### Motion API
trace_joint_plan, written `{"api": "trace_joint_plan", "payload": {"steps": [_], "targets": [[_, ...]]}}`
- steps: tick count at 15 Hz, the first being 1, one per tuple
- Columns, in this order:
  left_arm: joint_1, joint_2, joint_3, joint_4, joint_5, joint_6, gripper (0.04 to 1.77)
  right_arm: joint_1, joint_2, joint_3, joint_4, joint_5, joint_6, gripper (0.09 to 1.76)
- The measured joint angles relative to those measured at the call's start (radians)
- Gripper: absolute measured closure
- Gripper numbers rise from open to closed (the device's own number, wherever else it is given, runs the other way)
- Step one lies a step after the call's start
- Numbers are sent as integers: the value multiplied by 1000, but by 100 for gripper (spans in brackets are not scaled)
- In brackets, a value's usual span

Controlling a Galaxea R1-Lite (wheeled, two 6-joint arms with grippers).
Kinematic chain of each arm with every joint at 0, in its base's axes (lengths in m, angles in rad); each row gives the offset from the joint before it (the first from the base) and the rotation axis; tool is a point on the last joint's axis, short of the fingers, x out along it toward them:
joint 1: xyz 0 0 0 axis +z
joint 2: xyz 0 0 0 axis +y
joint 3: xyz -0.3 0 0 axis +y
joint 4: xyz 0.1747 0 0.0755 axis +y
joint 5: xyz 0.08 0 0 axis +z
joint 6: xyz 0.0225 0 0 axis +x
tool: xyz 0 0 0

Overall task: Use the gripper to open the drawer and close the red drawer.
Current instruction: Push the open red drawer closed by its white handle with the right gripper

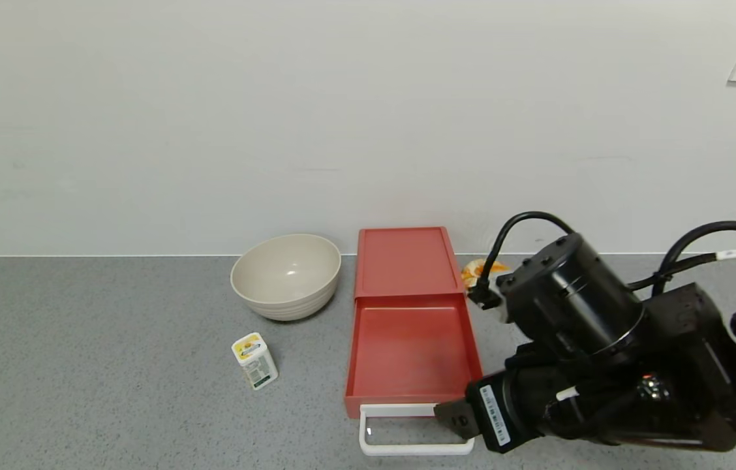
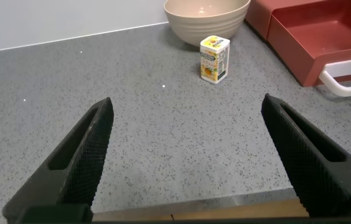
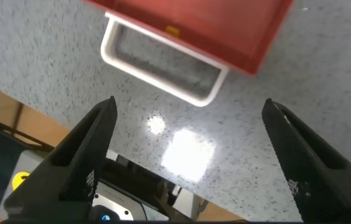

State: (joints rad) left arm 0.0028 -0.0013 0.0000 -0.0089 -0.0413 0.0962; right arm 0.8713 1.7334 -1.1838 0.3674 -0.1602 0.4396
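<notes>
The salmon-red drawer (image 1: 404,261) stands open on the grey counter, its tray (image 1: 410,349) pulled toward me with the white loop handle (image 1: 414,431) at the front. My right gripper (image 1: 458,418) is raised beside the handle's right end, apart from it. In the right wrist view the right gripper (image 3: 189,109) is open and empty above the counter, with the handle (image 3: 163,68) and tray front (image 3: 213,25) just beyond the fingertips. My left gripper (image 2: 187,102) is open and empty over bare counter near the front edge; the drawer (image 2: 325,31) lies far off.
A beige bowl (image 1: 286,274) stands left of the drawer. A small white and yellow box (image 1: 255,360) stands in front of the bowl. An orange and white item (image 1: 479,269) lies behind the right arm. The counter's front edge (image 2: 194,208) is under the left gripper.
</notes>
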Motion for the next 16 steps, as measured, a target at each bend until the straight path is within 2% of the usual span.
{"api": "trace_joint_plan", "payload": {"steps": [5,7,9,14,16], "targets": [[0,0,0,0,0,0,9,73,130,-69,67,-22,78,14],[0,0,0,0,0,0,9,83,186,-123,114,-21,149,14],[0,0,0,0,0,0,9,89,229,-156,121,-20,166,14],[0,0,0,0,0,0,9,139,285,-217,116,-22,64,14],[0,0,0,0,0,0,9,157,304,-249,116,-21,-18,14]]}}
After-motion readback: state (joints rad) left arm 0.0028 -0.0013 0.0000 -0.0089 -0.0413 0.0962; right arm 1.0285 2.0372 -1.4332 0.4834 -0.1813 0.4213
